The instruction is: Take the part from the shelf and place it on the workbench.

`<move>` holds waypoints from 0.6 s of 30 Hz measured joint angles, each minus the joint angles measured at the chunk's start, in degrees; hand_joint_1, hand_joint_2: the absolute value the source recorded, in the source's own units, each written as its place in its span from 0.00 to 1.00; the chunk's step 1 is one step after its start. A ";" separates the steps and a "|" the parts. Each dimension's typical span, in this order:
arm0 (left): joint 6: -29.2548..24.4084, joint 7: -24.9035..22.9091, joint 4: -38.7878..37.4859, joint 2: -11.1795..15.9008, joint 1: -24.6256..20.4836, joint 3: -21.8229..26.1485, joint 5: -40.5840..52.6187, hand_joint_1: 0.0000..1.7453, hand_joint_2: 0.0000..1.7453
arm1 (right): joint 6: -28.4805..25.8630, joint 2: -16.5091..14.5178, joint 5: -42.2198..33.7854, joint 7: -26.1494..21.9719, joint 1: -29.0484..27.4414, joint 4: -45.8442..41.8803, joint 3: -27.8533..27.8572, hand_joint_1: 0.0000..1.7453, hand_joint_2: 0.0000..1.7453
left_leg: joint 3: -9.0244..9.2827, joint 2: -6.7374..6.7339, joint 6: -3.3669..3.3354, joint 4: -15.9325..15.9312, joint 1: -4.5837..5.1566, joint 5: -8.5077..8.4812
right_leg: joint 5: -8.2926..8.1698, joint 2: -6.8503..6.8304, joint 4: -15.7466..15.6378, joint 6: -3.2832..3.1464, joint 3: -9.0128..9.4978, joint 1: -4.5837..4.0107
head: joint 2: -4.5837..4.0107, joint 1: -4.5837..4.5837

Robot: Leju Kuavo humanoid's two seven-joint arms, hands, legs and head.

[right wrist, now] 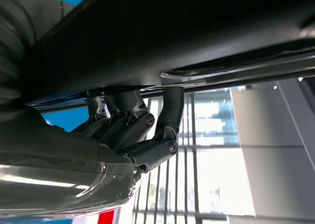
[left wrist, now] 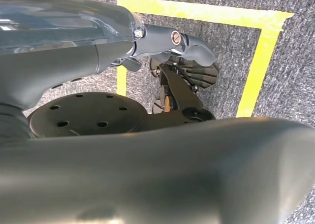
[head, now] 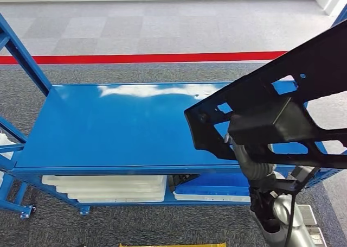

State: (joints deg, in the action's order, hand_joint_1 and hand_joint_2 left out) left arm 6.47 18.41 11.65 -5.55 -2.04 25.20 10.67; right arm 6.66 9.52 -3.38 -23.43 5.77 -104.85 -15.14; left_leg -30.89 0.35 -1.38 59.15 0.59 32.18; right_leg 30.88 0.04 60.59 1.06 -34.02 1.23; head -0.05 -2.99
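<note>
Right hand [right wrist: 122, 135] has its fingers [right wrist: 169, 111] curled up against the underside of the black part [head: 278, 103], holding it over the blue desk [head: 114, 127]. Can't tell what the left hand's fingers are doing.

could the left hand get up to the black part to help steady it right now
Probably not quickly. The left hand hangs low over the carpet by the yellow floor tape, while the black part is held up over the blue shelf top by the right hand. Nothing visible blocks the way.
</note>
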 joint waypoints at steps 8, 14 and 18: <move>0.71 1.24 0.00 -0.07 -0.16 0.12 -0.08 0.00 1.00 | 6.68 -1.54 -5.86 2.03 2.54 2.45 -4.37 1.00 1.00 | 0.00 0.00 0.00 0.00 0.01 0.00 | 0.00 0.00 0.00 0.00 0.01 0.00 | 0.01 0.00; 0.72 1.67 0.00 -0.07 -0.24 0.61 -0.71 0.00 1.00 | 7.43 -1.97 -6.10 2.72 3.65 3.56 -6.69 1.00 1.00 | 0.00 0.00 0.00 0.03 0.06 0.00 | -0.01 -0.01 -0.04 0.01 0.01 0.13 | 0.00 0.00; 0.72 1.05 0.00 -0.07 -0.24 0.90 -0.79 0.00 1.00 | 7.41 -2.02 -6.07 2.83 3.86 4.04 -7.52 1.00 1.00 | 0.00 0.01 -0.04 0.07 0.19 0.02 | -0.03 -0.04 -0.06 0.04 0.01 0.30 | 0.00 0.00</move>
State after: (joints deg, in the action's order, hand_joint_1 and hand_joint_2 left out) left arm 7.19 19.46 11.65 -5.62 -2.28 26.09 9.88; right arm 14.07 7.50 -9.45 -20.59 9.63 -100.81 -22.66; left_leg -30.89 0.35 -1.42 59.22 0.78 32.20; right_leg 30.85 0.00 60.53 1.10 -34.01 1.53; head -0.04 -2.99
